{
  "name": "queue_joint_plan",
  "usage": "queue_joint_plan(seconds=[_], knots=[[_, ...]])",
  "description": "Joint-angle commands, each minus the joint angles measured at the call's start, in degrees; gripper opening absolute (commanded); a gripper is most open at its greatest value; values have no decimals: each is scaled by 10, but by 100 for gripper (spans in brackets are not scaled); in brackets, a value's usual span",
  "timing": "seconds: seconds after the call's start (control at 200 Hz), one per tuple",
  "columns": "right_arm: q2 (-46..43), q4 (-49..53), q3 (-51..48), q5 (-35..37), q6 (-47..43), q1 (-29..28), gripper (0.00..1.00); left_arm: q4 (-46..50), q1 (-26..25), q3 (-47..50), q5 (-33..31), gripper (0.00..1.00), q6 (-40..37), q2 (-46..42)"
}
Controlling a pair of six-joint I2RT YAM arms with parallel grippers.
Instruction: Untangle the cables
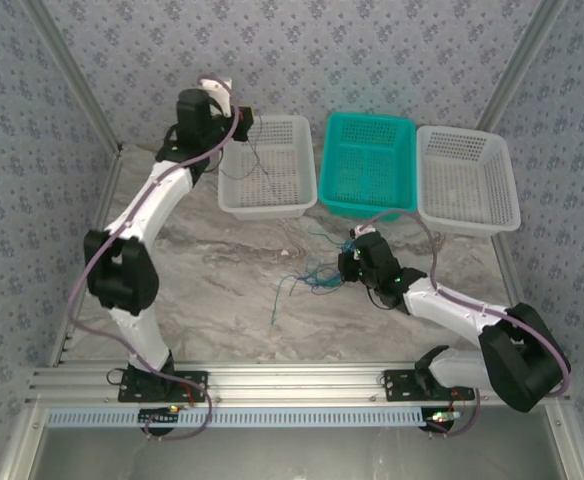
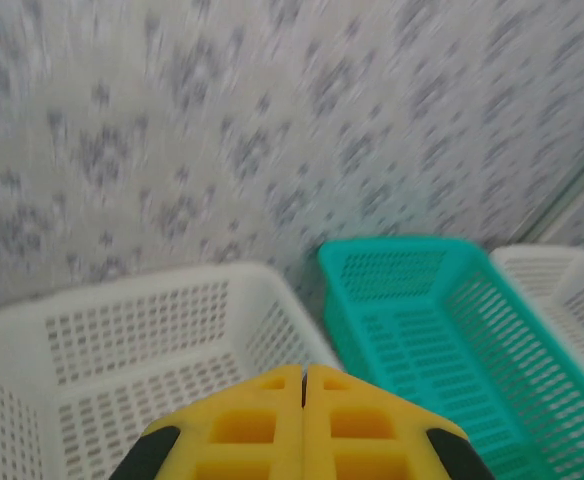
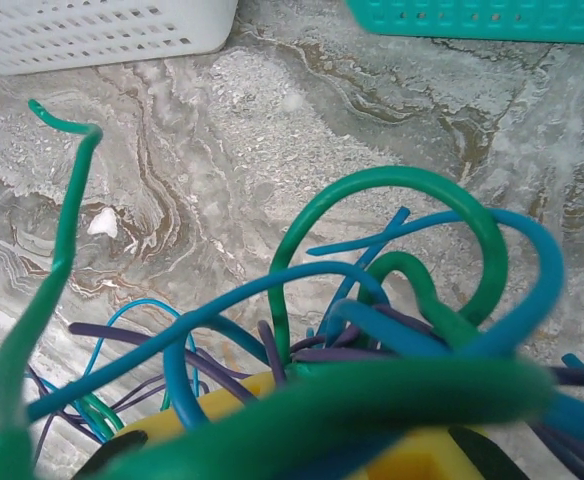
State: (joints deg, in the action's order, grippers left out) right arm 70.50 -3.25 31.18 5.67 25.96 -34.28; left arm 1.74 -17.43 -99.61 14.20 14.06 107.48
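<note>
The cables (image 1: 317,275), a small tangle of blue, green and dark purple strands, lie mid-table on the marble top. My right gripper (image 1: 349,265) sits low at the tangle's right edge. In the right wrist view the cables (image 3: 392,330) bunch across its yellow fingers (image 3: 222,400), and the right gripper (image 3: 312,420) is slightly open. My left gripper (image 1: 244,122) is raised over the left white basket (image 1: 234,205). A thin dark cable (image 1: 264,172) hangs straight down from it into the basket. Seen from the left wrist, the left gripper (image 2: 303,375) has its jaws pressed together.
Three baskets line the far side: the left white one (image 2: 122,290), a teal one (image 1: 324,170) (image 2: 422,245) and a right white one (image 1: 467,222) (image 2: 542,255). Patterned walls close in the back and sides. A loose blue strand (image 1: 277,300) trails left of the tangle.
</note>
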Motion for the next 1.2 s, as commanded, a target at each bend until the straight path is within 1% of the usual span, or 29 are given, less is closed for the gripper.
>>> queue_joint_plan(seconds=[0.0,0.045,0.085,0.125,0.17,0.27,0.37,0.45,0.52,0.58,0.65,0.765,0.854,0.999,1.069,1.174,1.194], knots=[[-22,29,-8,21,-2,-4,16,20,-8,-23,-49,21,-22,19],[-29,32,-9,22,-2,-5,17,21,-13,-10,-70,49,-28,14],[-34,35,-10,22,-2,-5,17,16,-16,6,-83,66,-31,1],[-38,37,-10,19,-3,-5,17,10,-20,24,-98,78,-31,-16],[-40,39,-7,15,-5,-5,17,10,-24,41,-112,84,-33,-42],[-40,47,7,-3,-16,-5,17,19,-33,77,-126,86,-36,-109],[-41,52,24,-38,-39,-5,17,4,-49,140,-114,86,-38,-199],[-46,41,36,-96,-75,-5,16,-8,-70,196,-73,86,-51,-274],[-48,27,50,-155,-108,-5,16,-20,-97,256,-26,86,-67,-333],[-45,25,66,-188,-128,-6,15,-24,-126,305,3,85,-79,-377],[-37,26,90,-206,-140,-6,15,-32,-158,370,19,84,-88,-425],[-25,25,119,-224,-147,-7,13,-51,-197,471,16,82,-89,-489],[-19,11,133,-253,-152,-8,13,-65,-208,534,14,81,-82,-520],[-11,9,158,-287,-148,-10,12,-92,-216,596,31,81,-78,-535],[-10,10,168,-292,-141,-12,12,-100,-216,612,16,81,-73,-530],[-12,4,173,-317,-142,-14,12,-93,-216,616,-10,81,-76,-511],[-12,2,173,-326,-143,-16,12,-94,-215,615,-14,79,-75,-506]])
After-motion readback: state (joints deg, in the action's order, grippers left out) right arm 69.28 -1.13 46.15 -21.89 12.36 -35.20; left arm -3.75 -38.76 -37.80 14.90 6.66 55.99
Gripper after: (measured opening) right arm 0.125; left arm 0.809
